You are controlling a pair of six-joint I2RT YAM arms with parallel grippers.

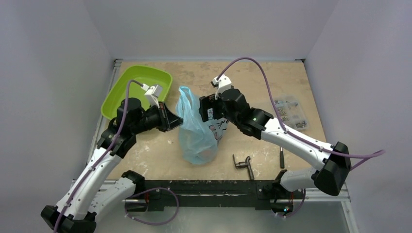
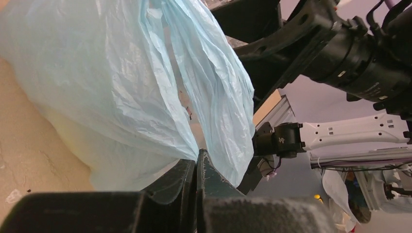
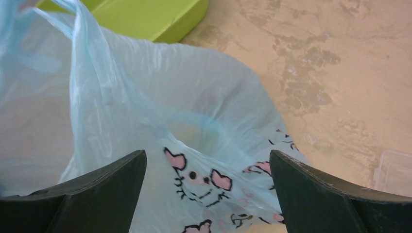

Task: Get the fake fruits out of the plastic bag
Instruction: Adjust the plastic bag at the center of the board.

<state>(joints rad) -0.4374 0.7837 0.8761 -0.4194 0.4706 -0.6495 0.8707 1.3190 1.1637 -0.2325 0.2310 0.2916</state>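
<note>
- The surface [image 1: 272,82] is bare wood. The plastic bag [image 1: 197,131] stands on it in the middle, between my two arms.
- The plastic bag is thin, blue and crinkly, with one handle sticking up. Its bottom rests on the surface. I think it could flop over if I let go, because nothing stiff holds it up.
- The green tray [image 1: 141,80] sits behind the bag, on its left. I see nothing in the part that shows.
- My left hand [image 2: 197,162] touches the bag's left side. Its fingers are pressed together, and a fold of the bag seems to be pinched in them. If I pull hard here, I think the thin plastic could rip or slip out.
- My right hand [image 3: 206,154] is at the bag's right side, up near the top. Its fingers are spread wide, with the cat-print plastic showing between them. If it reaches in now, I think it could grab plastic and no fruit, as the mouth does not look open.
- The clear parts box [image 1: 290,112] lies well to the right of the bag, with tiny bits inside.
- The fake fruits must be inside the bag. I can only see a dim lump low down, so I cannot tell which fruit is where.
</note>
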